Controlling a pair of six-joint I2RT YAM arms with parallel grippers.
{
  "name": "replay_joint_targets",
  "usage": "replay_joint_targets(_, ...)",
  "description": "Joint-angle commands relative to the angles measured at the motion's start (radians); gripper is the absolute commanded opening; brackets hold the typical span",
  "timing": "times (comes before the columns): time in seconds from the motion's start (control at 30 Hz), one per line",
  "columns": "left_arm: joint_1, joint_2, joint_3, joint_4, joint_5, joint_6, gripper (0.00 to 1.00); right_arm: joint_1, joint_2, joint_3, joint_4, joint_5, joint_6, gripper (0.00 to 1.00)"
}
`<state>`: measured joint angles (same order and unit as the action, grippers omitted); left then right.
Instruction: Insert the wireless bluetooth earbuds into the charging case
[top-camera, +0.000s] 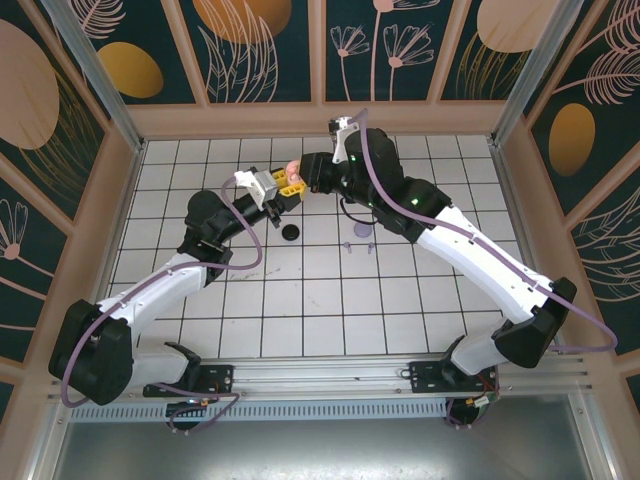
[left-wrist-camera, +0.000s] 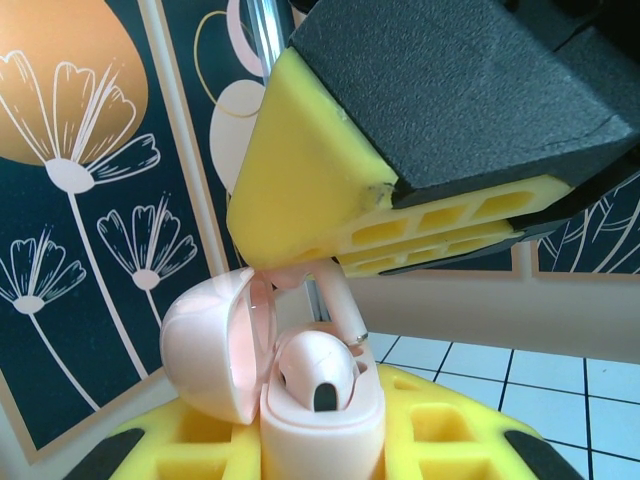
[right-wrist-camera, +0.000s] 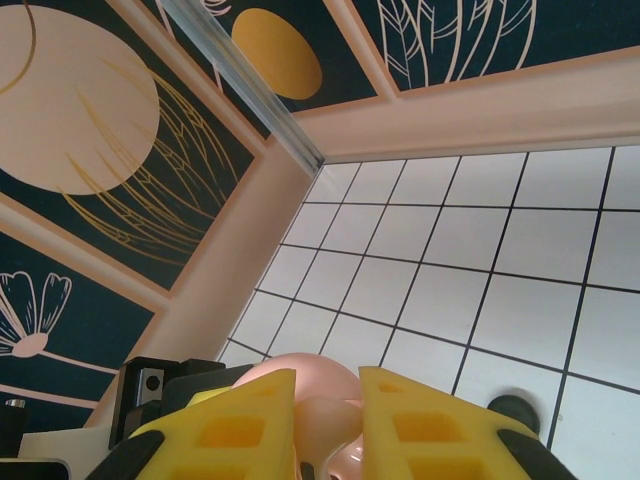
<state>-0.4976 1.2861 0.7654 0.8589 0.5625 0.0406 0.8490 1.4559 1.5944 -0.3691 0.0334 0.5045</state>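
From above, the left gripper (top-camera: 284, 187) is clenched on the open pink case (top-camera: 292, 173) over the far tiles of the white surface (top-camera: 400, 300). The right gripper (top-camera: 306, 177) meets it, and a lavender pair (top-camera: 360, 241) and a black item (top-camera: 291, 232) lie loose nearby, so much seems left. At the left wrist, one earbud (left-wrist-camera: 318, 375) sits in the case while the right gripper grasps a second earbud (left-wrist-camera: 343, 303) by its head, stem not yet seated. At the right wrist, tiles and dark flowered walls (right-wrist-camera: 90, 150) stand behind.
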Motion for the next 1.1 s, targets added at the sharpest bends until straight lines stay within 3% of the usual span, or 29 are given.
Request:
replay_joint_targets(0.0,-0.006,0.002,0.040,0.030,0.014,-0.002,0.00,0.016,0.009,-0.028,0.027,-0.014,0.012,0.20)
replay_joint_targets(0.9,-0.006,0.002,0.052,0.023,0.002,0.002,0.00,0.139,0.021,-0.092,-0.002,0.118,-0.098,0.18)
replay_joint_targets(0.97,-0.006,0.002,0.053,0.022,0.004,0.001,0.00,0.139,0.016,-0.095,-0.001,0.136,-0.090,0.21)
replay_joint_targets(1.07,-0.006,0.004,0.052,0.020,0.007,-0.001,0.00,0.130,0.010,-0.075,0.002,0.153,-0.072,0.40)
